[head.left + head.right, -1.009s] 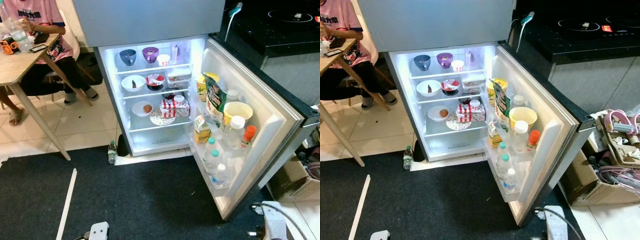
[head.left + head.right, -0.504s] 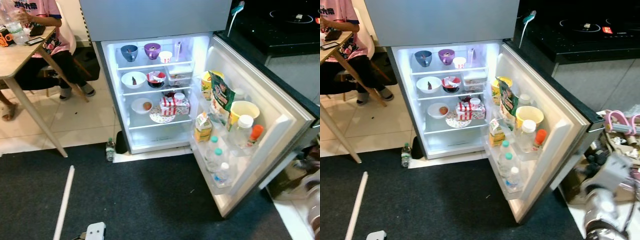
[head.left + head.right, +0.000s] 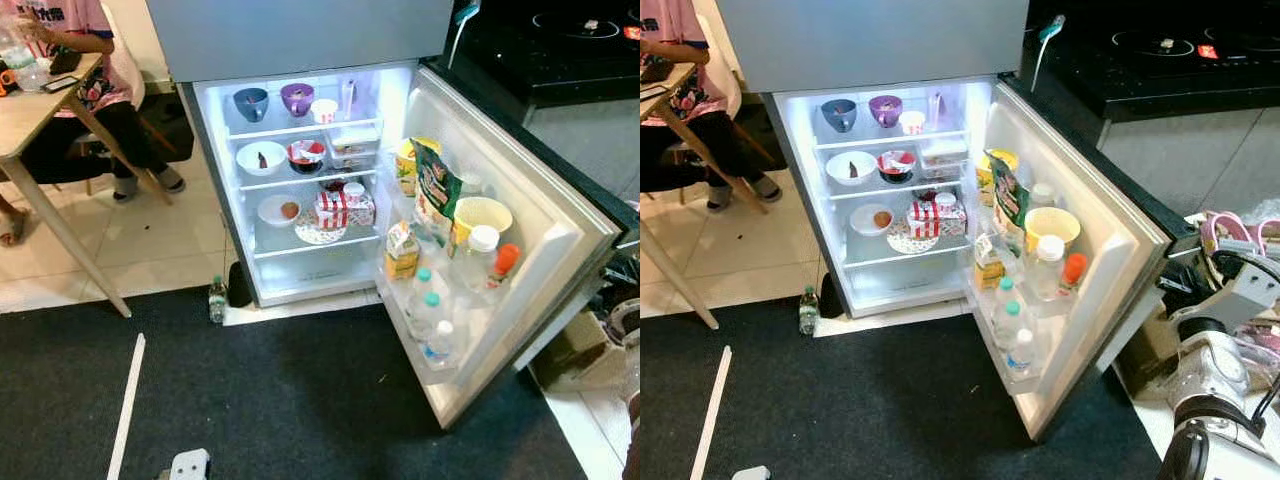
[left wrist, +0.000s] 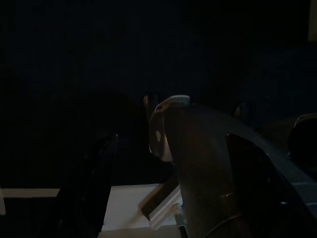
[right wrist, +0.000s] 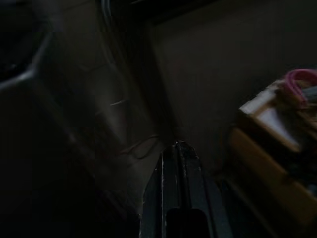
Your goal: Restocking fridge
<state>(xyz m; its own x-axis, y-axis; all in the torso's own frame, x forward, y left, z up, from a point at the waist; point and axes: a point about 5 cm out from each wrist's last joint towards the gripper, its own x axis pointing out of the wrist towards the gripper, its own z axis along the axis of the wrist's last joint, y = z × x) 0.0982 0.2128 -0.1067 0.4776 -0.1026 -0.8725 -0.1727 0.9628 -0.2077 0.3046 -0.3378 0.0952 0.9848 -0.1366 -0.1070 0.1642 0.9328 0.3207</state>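
Swinging the right gripper [image 5: 174,148], fingers pressed together and empty, could clip the open fridge door [image 3: 1080,225]; left fingers' state I cannot tell

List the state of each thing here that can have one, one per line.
Grey fridge door: swung wide open.
Fridge interior light: on.
Small plastic bottle on the floor: upright, capped.
Clear jar with white lid: closed.
Right gripper: fingers shut, empty.

R arm [image 3: 1215,395]: silver/white shell | black joints, cable | pincer [image 5: 177,168]: black
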